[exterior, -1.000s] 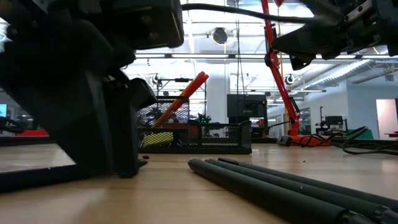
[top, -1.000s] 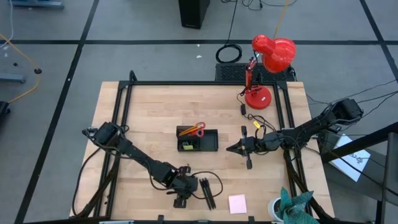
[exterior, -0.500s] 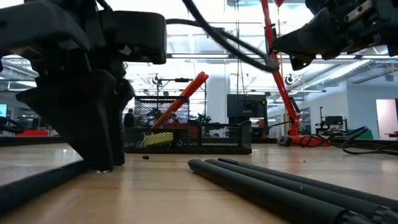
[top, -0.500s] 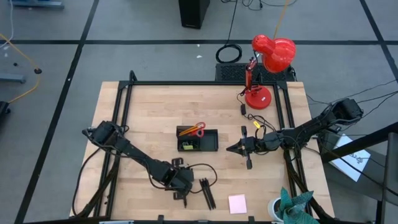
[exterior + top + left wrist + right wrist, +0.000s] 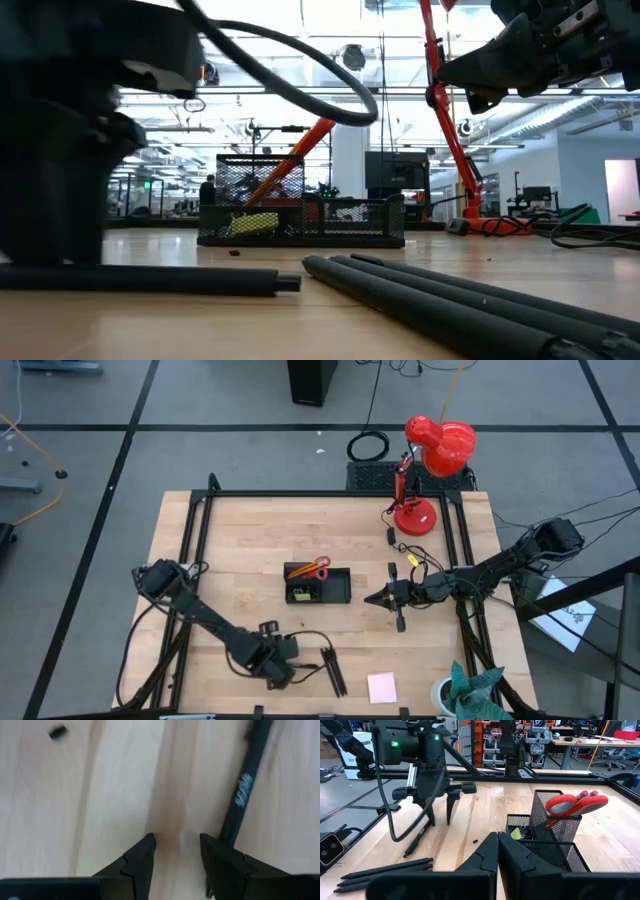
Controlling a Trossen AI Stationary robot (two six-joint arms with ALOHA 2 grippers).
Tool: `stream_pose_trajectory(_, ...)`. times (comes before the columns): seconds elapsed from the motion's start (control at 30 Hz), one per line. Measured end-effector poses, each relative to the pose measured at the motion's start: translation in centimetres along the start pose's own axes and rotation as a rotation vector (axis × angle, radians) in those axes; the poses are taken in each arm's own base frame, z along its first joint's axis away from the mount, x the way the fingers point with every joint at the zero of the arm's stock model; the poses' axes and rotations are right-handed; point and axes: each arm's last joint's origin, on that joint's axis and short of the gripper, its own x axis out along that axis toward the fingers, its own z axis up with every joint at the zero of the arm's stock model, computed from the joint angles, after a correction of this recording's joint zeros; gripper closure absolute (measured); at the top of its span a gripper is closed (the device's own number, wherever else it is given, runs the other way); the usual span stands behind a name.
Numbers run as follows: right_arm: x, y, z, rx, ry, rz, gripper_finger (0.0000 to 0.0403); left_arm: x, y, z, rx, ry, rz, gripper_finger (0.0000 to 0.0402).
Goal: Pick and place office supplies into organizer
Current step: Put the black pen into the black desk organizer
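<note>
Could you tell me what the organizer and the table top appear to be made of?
The organizer looks like black wire mesh, probably metal: its walls are an open see-through grid. The table top looks like pale, matte wood, with visible plank seams and grain.

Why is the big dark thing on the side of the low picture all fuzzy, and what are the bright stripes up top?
In the low view, the left arm's black pincer stands so near the lens that it blurs, while the black wire-mesh organizer farther off looks sharper; the stripes are ceiling lights glaring behind it.
</note>
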Motion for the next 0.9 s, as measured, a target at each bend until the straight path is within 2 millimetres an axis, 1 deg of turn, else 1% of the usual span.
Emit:
stream_pose_trajectory(0.1, 0.0, 0.0, 0.0, 0.001, -0.001, 0.000, 0.0399, -0.2, -0.5, -0.7, 0.017, -0.011, 0.010, 0.0234)
stream_pose_trajectory(0.17, 0.0, 0.0, 0.1, 0.002, -0.005, 0.000, 0.0399, -0.3, -0.6, -0.8, 0.011, -0.027, 0.017, 0.0234)
stream_pose_trajectory(0.33, 0.0, 0.0, 0.1, 0.006, -0.008, 0.000, 0.0399, -1.6, 0.0, -0.2, -0.014, -0.072, -0.007, 0.0234)
stream_pose_trajectory(0.47, 0.0, 0.0, 0.1, 0.006, -0.007, 0.000, 0.0399, -2.1, 0.0, 0.2, -0.026, -0.058, -0.066, 0.0234)
stream_pose_trajectory(0.9, 0.0, 0.0, 0.1, 0.005, -0.007, 0.000, 0.0399, -2.4, -2.1, 0.3, -0.024, -0.127, -0.233, 0.0234)
